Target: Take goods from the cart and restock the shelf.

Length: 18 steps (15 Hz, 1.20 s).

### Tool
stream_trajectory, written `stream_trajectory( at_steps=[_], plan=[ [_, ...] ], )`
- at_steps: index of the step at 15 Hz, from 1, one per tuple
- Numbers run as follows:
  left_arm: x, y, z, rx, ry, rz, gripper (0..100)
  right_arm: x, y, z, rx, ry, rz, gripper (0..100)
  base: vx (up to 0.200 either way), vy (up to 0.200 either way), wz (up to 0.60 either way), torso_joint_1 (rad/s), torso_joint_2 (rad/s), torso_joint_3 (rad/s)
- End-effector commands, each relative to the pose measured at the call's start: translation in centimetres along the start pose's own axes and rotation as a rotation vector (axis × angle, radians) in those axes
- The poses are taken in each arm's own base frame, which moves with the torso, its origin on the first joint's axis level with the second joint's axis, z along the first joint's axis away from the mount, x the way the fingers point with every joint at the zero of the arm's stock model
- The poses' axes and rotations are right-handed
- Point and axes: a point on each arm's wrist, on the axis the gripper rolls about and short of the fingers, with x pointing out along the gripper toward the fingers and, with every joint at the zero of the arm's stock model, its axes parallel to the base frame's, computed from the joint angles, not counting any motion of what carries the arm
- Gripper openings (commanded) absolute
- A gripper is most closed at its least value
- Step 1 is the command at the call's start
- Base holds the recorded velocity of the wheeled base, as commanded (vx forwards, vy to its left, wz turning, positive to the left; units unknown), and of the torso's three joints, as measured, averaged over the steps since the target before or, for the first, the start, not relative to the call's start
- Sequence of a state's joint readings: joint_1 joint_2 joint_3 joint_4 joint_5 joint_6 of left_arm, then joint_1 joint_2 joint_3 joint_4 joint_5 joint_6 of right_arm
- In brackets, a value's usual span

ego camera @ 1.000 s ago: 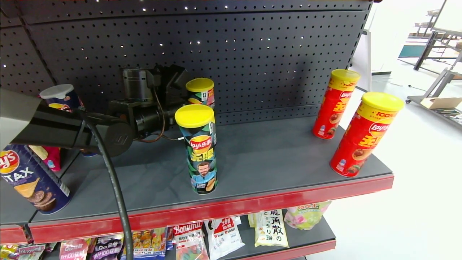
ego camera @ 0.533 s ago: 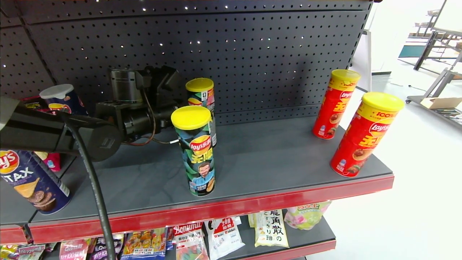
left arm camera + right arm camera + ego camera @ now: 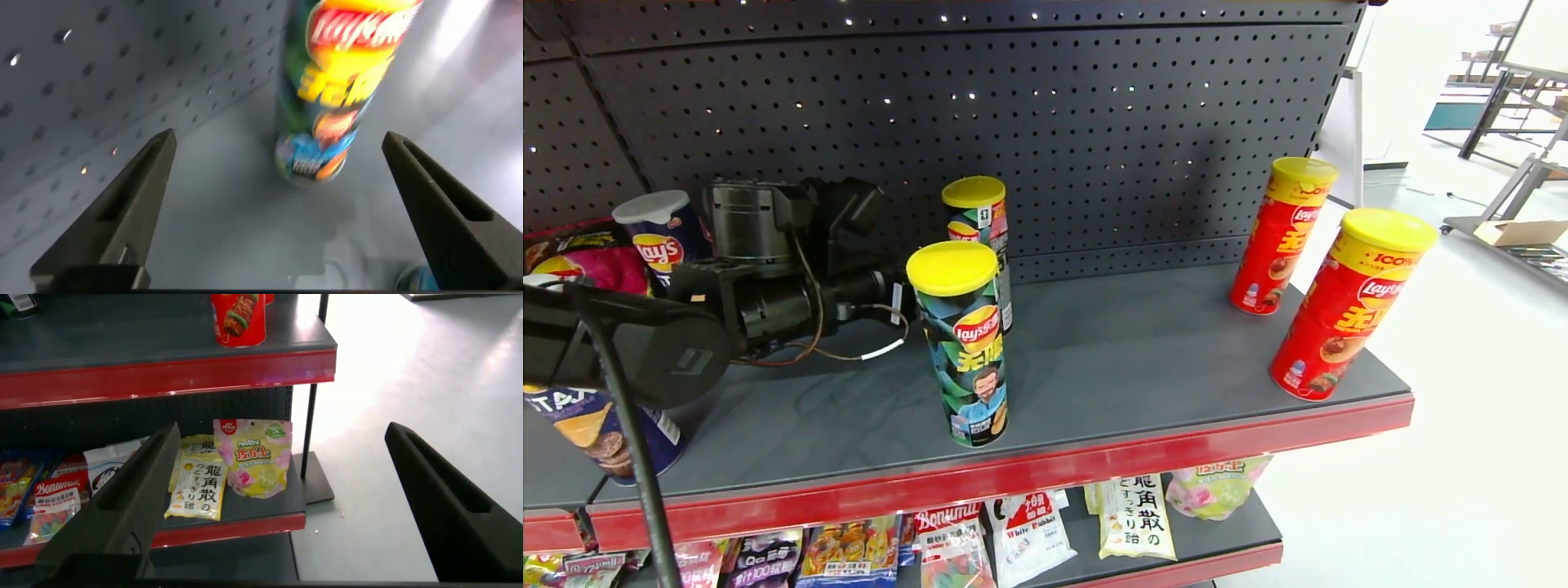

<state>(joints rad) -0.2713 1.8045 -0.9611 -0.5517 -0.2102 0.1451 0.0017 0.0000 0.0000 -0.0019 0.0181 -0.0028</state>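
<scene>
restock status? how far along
Done: front green can, back green can and two red cans stand upright on the shelf. In hand: nothing; the left gripper is open beside the front green can, not gripping it, and the right gripper is open and empty. Left: probably another trip to the cart; how much stock remains I can't tell.

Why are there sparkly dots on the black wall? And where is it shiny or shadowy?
Head view: light pokes through some pegboard holes, a soft shadow darkens its right part, the red shelf edge shows a glossy streak, and the wide lens makes the front red can lean outward. Left wrist view: the same dots glow. Right wrist view: the floor glares pale.
</scene>
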Motion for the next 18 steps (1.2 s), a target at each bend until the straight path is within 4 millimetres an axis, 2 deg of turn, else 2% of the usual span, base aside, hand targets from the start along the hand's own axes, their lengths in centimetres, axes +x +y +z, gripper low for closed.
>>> stream_trajectory(
  at_steps=[1, 3, 5, 8, 11, 13, 15, 16, 18],
  plan=[
    [-2.3, 0.6, -0.4, -0.007, 0.007, 0.033, 100, 0.0, 0.0, 0.0, 0.0, 0.0, 0.002, 100, 0.0, 0.0, 0.0, 0.0, 0.0, 0.0],
    [-5.3, 0.4, -1.3, -0.007, 0.024, 0.051, 100, 0.0, 0.0, 0.0, 0.0, 0.002, 0.002, 100, 0.0, 0.0, 0.0, 0.0, 0.0, 0.0],
    [-10.2, -0.5, -2.2, 0.02, 0.007, 0.074, 100, 0.0, 0.0, 0.0, 0.0, 0.002, 0.0, 100, 0.0, 0.0, 0.0, 0.0, 0.0, 0.0],
    [-20.1, -3.3, -4.4, 0.021, -0.037, 0.112, 100, 0.0, 0.0, 0.0, 0.0, 0.002, 0.0, 100, 0.0, 0.0, 0.0, 0.0, 0.0, 0.0],
    [-27.8, -6.3, -6.1, -0.003, -0.162, 0.097, 100, 0.0, 0.0, 0.0, 0.0, 0.002, 0.0, 100, 0.0, 0.0, 0.0, 0.0, 0.0, 0.0],
    [-31.3, -8.1, -8.2, 0.012, -0.221, 0.082, 100, 0.0, 0.0, 0.0, 0.0, 0.0, 0.002, 100, 0.0, 0.0, 0.0, 0.0, 0.0, 0.0],
    [-33.3, -9.2, -10.2, -0.029, -0.244, 0.09, 100, 0.0, 0.0, 0.0, 0.0, 0.0, 0.0, 100, 0.0, 0.0, 0.0, 0.0, 0.0, 0.0],
    [-33.9, -9.5, -10.7, -0.048, -0.261, 0.089, 100, 0.0, 0.0, 0.0, 0.0, 0.0, 0.0, 100, 0.0, 0.0, 0.0, 0.0, 0.0, 0.0],
    [-34.4, -10.0, -13.2, -0.064, -0.259, 0.142, 100, 0.0, 0.0, 0.0, 0.0, 0.0, 0.0, 100, 0.0, 0.0, 0.0, 0.0, 0.0, 0.0]
  ],
)
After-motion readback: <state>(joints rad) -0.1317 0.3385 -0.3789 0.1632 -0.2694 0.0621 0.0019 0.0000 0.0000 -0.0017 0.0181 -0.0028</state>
